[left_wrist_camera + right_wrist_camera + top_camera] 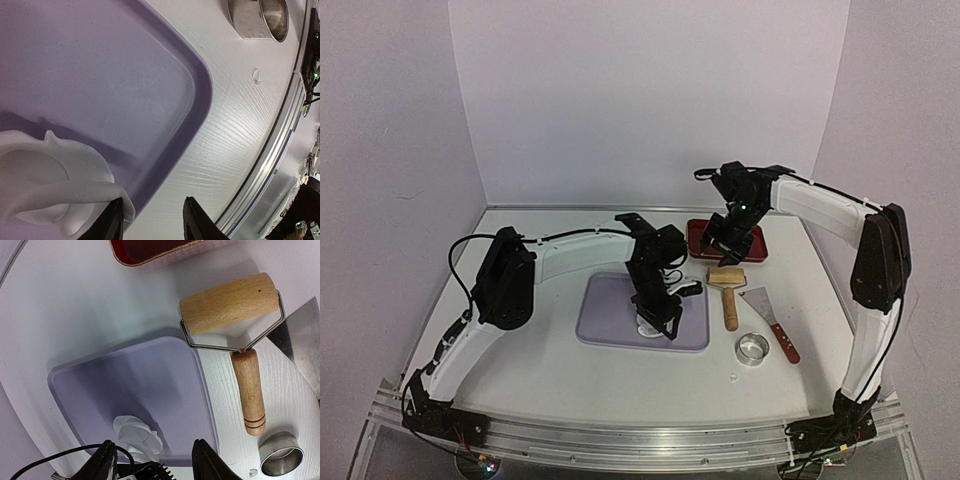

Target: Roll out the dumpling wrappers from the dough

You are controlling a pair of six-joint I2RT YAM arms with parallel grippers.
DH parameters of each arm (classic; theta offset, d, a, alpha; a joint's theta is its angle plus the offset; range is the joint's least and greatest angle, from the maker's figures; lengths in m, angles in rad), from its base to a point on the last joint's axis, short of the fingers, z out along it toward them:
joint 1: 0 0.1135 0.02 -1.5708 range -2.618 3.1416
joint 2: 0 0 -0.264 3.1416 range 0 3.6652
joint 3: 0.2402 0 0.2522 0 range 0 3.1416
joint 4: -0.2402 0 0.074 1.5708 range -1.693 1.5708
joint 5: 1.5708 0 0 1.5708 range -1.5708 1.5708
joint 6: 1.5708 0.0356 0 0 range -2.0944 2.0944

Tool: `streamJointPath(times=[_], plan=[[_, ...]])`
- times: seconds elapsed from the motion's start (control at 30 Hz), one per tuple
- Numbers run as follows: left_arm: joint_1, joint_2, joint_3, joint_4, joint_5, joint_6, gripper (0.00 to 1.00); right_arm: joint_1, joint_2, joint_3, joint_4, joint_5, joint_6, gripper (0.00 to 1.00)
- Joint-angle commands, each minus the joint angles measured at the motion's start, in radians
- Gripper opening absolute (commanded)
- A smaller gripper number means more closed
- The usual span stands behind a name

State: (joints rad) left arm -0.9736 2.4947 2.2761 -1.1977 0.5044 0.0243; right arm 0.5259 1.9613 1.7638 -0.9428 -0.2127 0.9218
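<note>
The dough (75, 170) is a crumpled white sheet with a round cut outline, lying at the near edge of the purple mat (125, 75). My left gripper (152, 220) hangs just above it (647, 326) with jaws apart. A fold of dough drapes over one fingertip (114, 220), and nothing is in the gap. My right gripper (155, 460) stands open and empty, held high near the red tray (692, 240); its camera looks down on the mat (150, 375) and dough (137, 432). No separate dumpling wrappers are in view.
To the right of the mat lie a wooden roller (727, 285) (230, 302), a metal scraper (770, 310) with a red handle, and a metal ring cutter (752, 348) (257, 17). The table's metal front rail (280, 150) runs close to the mat's corner.
</note>
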Motion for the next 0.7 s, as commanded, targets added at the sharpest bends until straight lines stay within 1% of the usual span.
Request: streamJointPath(times=[0.0,0.07,0.17,0.3,0.43,0.5,0.57,0.67], plan=[[0.005,-0.034,0.013,0.028,-0.051,-0.014,0.46,-0.001,0.024,0.035,-0.004,-0.015,-0.018,0.52],[0.004,-0.047,0.01,0.038,-0.066,-0.015,0.49,-0.001,0.028,0.037,-0.004,-0.018,-0.021,0.52],[0.004,-0.058,0.007,0.048,-0.075,-0.045,0.5,-0.001,0.042,0.044,-0.004,-0.032,-0.03,0.52],[0.002,-0.066,-0.011,0.054,-0.075,-0.056,0.51,-0.001,0.082,0.068,-0.004,-0.102,-0.055,0.52],[-0.003,-0.101,-0.073,0.093,-0.086,-0.066,0.47,0.0,0.122,0.068,-0.004,-0.199,-0.073,0.53],[-0.004,-0.128,-0.099,0.118,-0.104,-0.074,0.46,0.004,0.135,0.066,-0.004,-0.221,-0.084,0.53],[-0.005,-0.166,-0.14,0.155,-0.119,-0.084,0.47,0.005,0.133,0.06,-0.004,-0.219,-0.087,0.53],[-0.005,-0.215,-0.196,0.214,-0.131,-0.104,0.51,0.006,0.13,0.062,-0.004,-0.212,-0.089,0.53]])
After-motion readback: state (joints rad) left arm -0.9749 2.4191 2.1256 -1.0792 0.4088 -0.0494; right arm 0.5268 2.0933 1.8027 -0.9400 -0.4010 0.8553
